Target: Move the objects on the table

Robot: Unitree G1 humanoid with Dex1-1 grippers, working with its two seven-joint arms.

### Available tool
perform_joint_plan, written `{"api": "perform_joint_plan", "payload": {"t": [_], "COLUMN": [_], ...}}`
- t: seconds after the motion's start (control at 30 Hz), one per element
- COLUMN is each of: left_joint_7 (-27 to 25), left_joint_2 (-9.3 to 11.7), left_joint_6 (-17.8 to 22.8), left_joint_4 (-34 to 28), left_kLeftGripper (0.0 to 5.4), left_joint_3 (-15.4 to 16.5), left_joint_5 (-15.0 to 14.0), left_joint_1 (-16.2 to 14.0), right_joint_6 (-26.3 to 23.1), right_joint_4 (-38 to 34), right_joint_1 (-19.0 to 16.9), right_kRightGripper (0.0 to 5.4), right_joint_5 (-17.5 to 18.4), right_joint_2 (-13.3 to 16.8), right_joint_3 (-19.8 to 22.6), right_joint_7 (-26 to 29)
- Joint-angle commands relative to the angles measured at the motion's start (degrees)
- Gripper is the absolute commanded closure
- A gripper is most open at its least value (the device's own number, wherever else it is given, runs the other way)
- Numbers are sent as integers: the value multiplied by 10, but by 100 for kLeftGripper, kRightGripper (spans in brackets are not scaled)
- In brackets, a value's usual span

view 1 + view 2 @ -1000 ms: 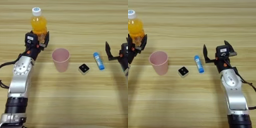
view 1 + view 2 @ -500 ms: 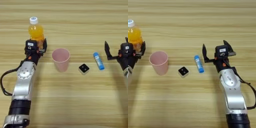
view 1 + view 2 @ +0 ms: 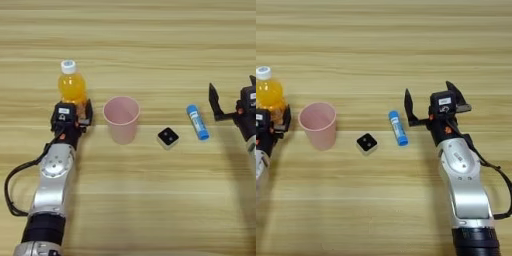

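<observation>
The clear bottle of orange drink (image 3: 71, 82) with its white cap stands upright at the left of the table (image 3: 130, 200), just left of the pink cup. My left gripper (image 3: 73, 106) is shut on the bottle's lower part, with a black finger on each side. The small white cube (image 3: 168, 138), its black two-dotted face up, lies on the wood right of the cup. My right gripper (image 3: 431, 101) stands open at the right, a little right of the blue stick, with nothing between its fingers.
The pink plastic cup (image 3: 121, 119) stands upright between the bottle and the cube. The blue stick with a white label (image 3: 197, 121) lies right of the cube. My left forearm (image 3: 52, 185) runs from the bottle down to the near edge.
My left gripper has drawn back towards me with the bottle in it, from farther up the table to beside the pink cup. The right arm, cube, cup and stick have not moved.
</observation>
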State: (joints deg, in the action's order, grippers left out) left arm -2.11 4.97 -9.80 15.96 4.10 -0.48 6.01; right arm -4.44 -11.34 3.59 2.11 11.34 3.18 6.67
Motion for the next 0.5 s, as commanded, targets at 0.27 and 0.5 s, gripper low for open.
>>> {"api": "perform_joint_plan", "payload": {"t": [0.27,0.5], "left_joint_7": [-11,-6], "left_joint_2": [-19,-18], "left_joint_6": [-71,-85], "left_joint_4": [49,83], "left_kLeftGripper": [203,204], "left_joint_3": [-8,-3], "left_joint_5": [-9,-8], "left_joint_1": [3,11], "right_joint_6": [2,3], "right_joint_4": [4,4], "right_joint_1": [4,4], "right_kRightGripper": [0,0], "right_joint_5": [-1,-1], "right_joint_2": [2,1], "right_joint_3": [3,2], "right_joint_7": [4,4]}}
